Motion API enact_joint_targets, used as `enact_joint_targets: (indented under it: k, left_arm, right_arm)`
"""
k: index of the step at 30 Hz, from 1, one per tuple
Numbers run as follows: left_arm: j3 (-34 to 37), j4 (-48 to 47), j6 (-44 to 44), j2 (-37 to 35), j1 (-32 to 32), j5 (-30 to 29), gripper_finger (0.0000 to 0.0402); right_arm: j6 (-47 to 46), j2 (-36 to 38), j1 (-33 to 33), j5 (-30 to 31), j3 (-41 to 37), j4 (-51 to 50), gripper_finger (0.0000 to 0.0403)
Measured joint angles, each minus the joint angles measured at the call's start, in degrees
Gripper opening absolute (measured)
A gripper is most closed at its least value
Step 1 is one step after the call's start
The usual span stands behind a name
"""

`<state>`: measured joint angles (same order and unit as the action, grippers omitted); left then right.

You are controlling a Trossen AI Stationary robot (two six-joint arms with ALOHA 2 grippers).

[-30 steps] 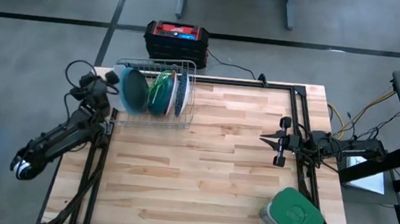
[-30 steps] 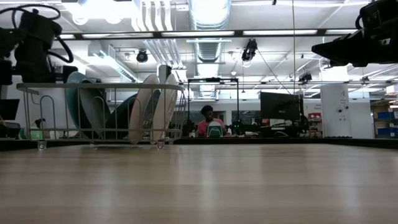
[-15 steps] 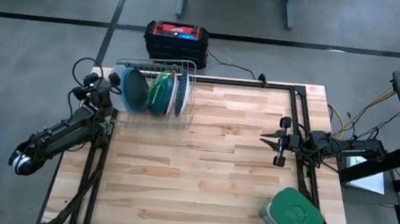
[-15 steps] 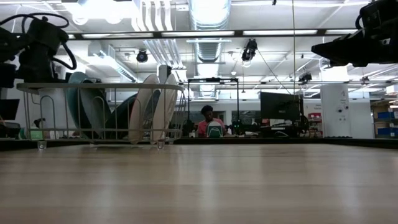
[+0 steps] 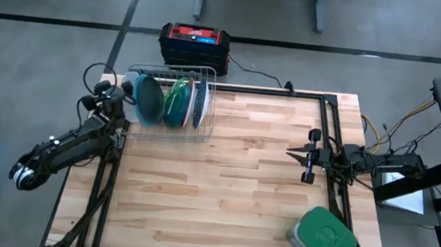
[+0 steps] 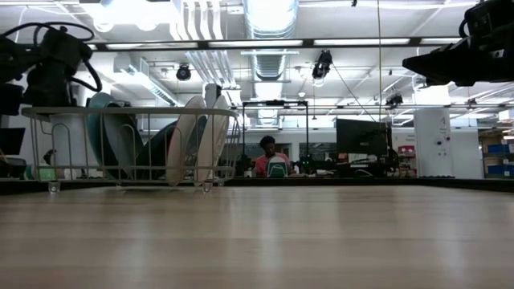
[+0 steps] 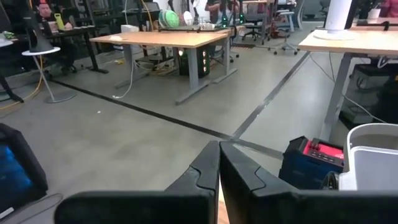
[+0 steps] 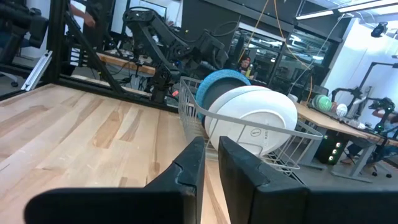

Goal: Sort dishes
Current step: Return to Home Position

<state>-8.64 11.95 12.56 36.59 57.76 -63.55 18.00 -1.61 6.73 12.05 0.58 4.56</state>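
My left gripper point(image 5: 125, 88) hangs off the table corner where the wire rack point(image 5: 204, 130) stands, just beside the rack's end. Its two dark, angular fingers point(image 7: 205, 171) are pressed flat together with only a seam between them, and they hold nothing. My right gripper point(image 5: 292, 152) waits over the table's right edge, well apart from the rack and pointing across the boards toward it. Its blocky fingers point(image 8: 189, 168) stand a narrow slit apart, and they too are empty.

The dishes point(image 5: 170, 101) all stand on edge inside the rack, smooth round discs packed side by side. A dark teal plate point(image 5: 147, 101) is nearest my left gripper, with a glossy green plate point(image 5: 177, 102) next to it. At the end facing my right gripper is a white plate point(image 8: 258, 121) with a small mark on its face, and a blue plate point(image 8: 217, 81) shows behind it.

The rack is a rectangular basket of thin, bright metal wire. The table point(image 5: 230, 196) is pale butcher-block with long grained strips. A square container point(image 5: 322, 238) with rounded corners and a green lid sits at the corner on my right side.
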Motion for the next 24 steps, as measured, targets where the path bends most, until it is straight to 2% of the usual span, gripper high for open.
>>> enact_joint_targets:
  k: [24]
  left_arm:
    - [0.0, 0.0, 0.0, 1.7, 0.0, 0.0, 0.0]
  right_arm:
    - [0.0, 0.0, 0.0, 0.0, 0.0, 0.0, 0.0064]
